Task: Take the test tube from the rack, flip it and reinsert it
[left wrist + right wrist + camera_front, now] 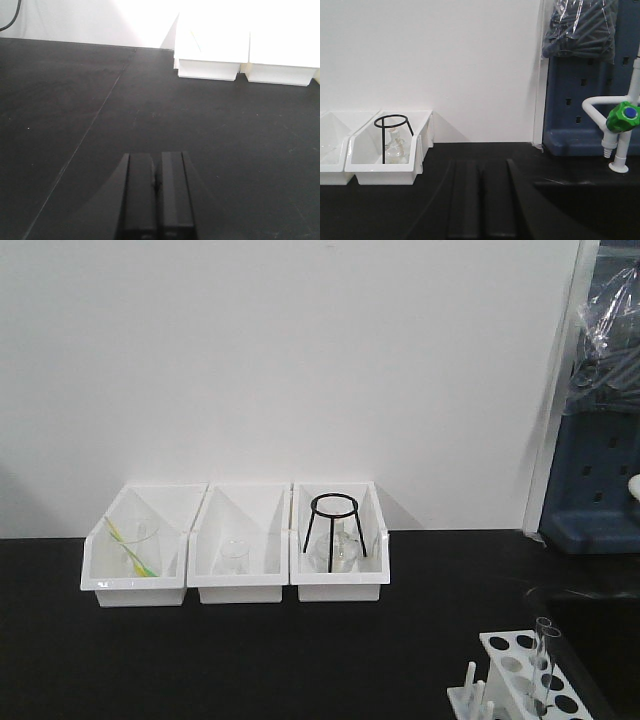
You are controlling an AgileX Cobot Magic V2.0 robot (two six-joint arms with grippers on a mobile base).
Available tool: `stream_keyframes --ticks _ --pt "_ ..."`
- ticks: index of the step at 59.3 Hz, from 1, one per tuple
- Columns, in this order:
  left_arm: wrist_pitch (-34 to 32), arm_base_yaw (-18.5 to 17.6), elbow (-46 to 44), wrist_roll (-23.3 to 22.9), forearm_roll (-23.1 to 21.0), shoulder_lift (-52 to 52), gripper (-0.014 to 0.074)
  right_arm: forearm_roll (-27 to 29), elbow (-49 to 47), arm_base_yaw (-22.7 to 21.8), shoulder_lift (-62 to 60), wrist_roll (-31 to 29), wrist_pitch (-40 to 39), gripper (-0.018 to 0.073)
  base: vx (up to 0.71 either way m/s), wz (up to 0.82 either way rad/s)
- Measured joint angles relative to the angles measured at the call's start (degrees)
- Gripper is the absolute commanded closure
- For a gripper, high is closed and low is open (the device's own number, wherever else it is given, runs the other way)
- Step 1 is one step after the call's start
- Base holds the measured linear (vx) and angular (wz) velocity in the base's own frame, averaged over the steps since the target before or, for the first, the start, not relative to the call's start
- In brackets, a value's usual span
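Note:
The white rack [520, 685] sits at the front right of the black table, with round holes on top and upright pegs on its near left side. A clear glass test tube [544, 660] stands upright in one of its holes. The rack and tube show only in the front view. My left gripper [156, 160] is shut and empty, low over bare black tabletop. My right gripper [480, 167] is shut and empty, well above the table. Neither gripper shows in the front view.
Three white bins [235, 545] stand in a row at the back wall; the right one holds a black ring stand [333, 525] and a glass flask. A sink edge [580, 200] and a tap with a green knob [622, 116] lie to the right.

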Motion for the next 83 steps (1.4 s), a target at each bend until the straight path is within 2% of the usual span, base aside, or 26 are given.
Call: stream_keyframes --ticks 25,31,38,44,48,83 --pt "0.0 0.0 0.0 0.0 0.0 0.0 0.0603 0.46 0.87 0.0 -1.83 -1.58 1.1 0.0571 0.0 0.0" --pt "0.0 0.0 0.0 0.0 0.0 0.0 0.0603 4.31 5.62 0.0 -9.52 -4.68 2.33 0.0571 0.0 0.0" --pt "0.0 0.0 0.0 0.0 0.0 0.0 0.0603 10.35 15.68 0.0 -22.36 -9.34 2.77 0.0571 0.0 0.0" --pt "0.0 0.0 0.0 0.0 0.0 0.0 0.0603 13.01 22.49 0.0 -31.74 -10.87 6.76 0.0571 0.0 0.0" --pt "0.08 0.0 0.0 0.0 0.0 0.0 0.0603 13.41 23.65 0.0 -35.18 -11.22 9.63 0.0571 0.0 0.0" --pt "0.06 0.0 0.0 0.0 0.0 0.0 0.0603 13.41 23.79 0.0 -36.32 -11.64 12.03 0.0571 0.0 0.0"
